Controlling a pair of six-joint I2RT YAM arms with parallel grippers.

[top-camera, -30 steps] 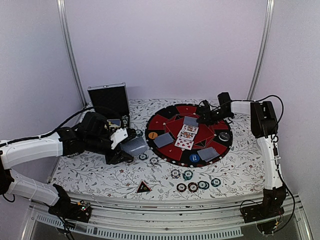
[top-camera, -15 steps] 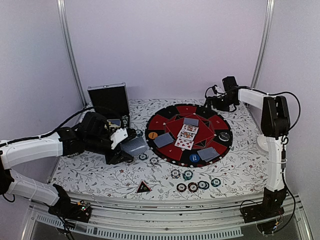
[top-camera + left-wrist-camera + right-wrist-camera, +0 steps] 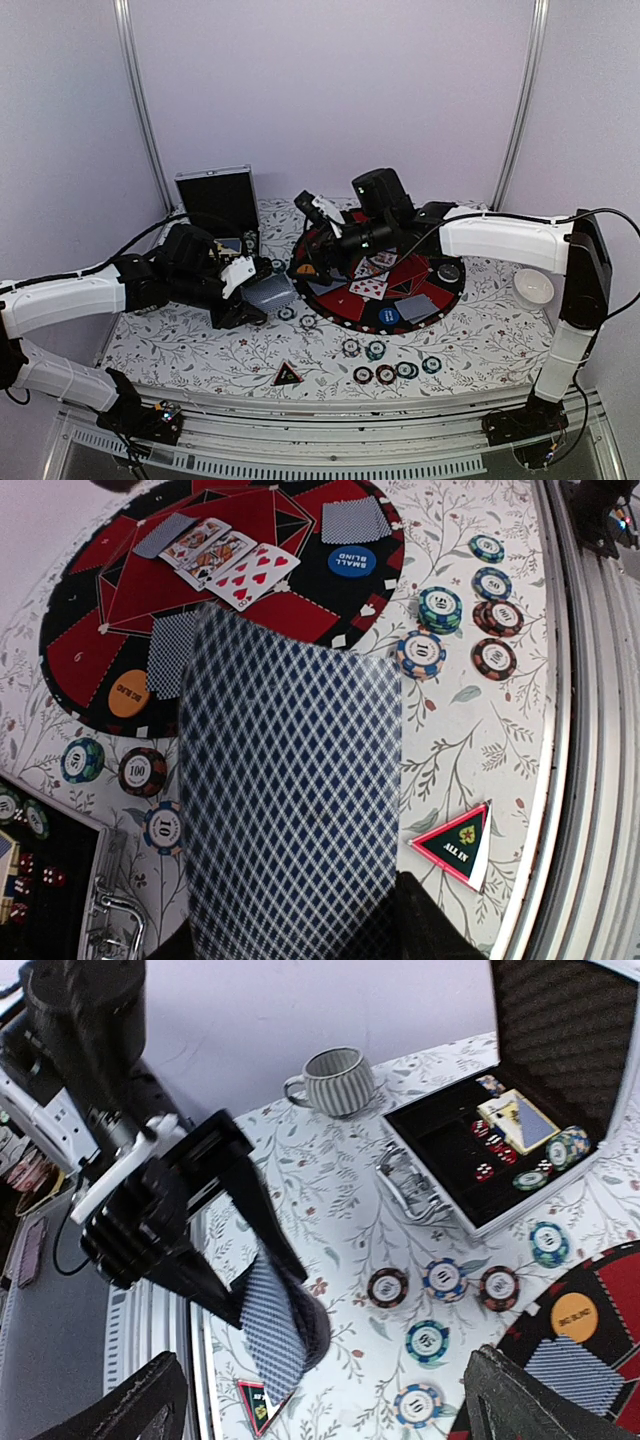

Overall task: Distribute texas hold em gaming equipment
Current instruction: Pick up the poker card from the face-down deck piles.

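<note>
Top view, left end effector (image 3: 243, 292): I see it clamped on a deck (image 3: 270, 291) of grey-blue-backed cards. It holds the deck low over the floral surface (image 3: 180, 345), just in front of the open case (image 3: 215, 200).
Top view, right end effector (image 3: 303, 235): it reaches across the left edge of the round red-and-black mat (image 3: 412, 272). Its jaws are spread wide and there is nothing in them.
Top view, layout: face-up cards (image 3: 370, 287) lie in the middle of the mat. A blue button (image 3: 389, 316) and a black button (image 3: 449, 272) sit near its rim. Loose chips (image 3: 386, 374) and a triangle (image 3: 288, 375) lie on the surface nearer me, and a white bowl (image 3: 533, 287) stands at far right. I can read no writing from here.
Left wrist view, writing: the blue button reads "SMALL BLIND" and the triangle reads "ALL IN". I can make out a 10 chip (image 3: 420, 653), a 50 chip (image 3: 440, 605) and a 100 chip (image 3: 143, 771). The orange button (image 3: 129, 693) is lettered, but the lettering is skewed from this angle.
Left wrist view, grip: the deck fills the centre with its diamond-pattern back toward the camera. It is pinched at its lower end, and the fingers are mostly hidden behind it.
Right wrist view, writing: the orange button reads "BIG BLIND". The chips beside the mat show 100, 10 and 50.
Right wrist view, end effector: its own fingers (image 3: 150, 1400) sit at the two bottom corners, far apart and empty. Ahead of them the left end effector grips the deck, seen almost edge-on, with the triangle just below it.
Right wrist view, other things: the case holds cards, chips and red dice (image 3: 483, 1150). A striped mug (image 3: 335, 1080) stands beyond it.
</note>
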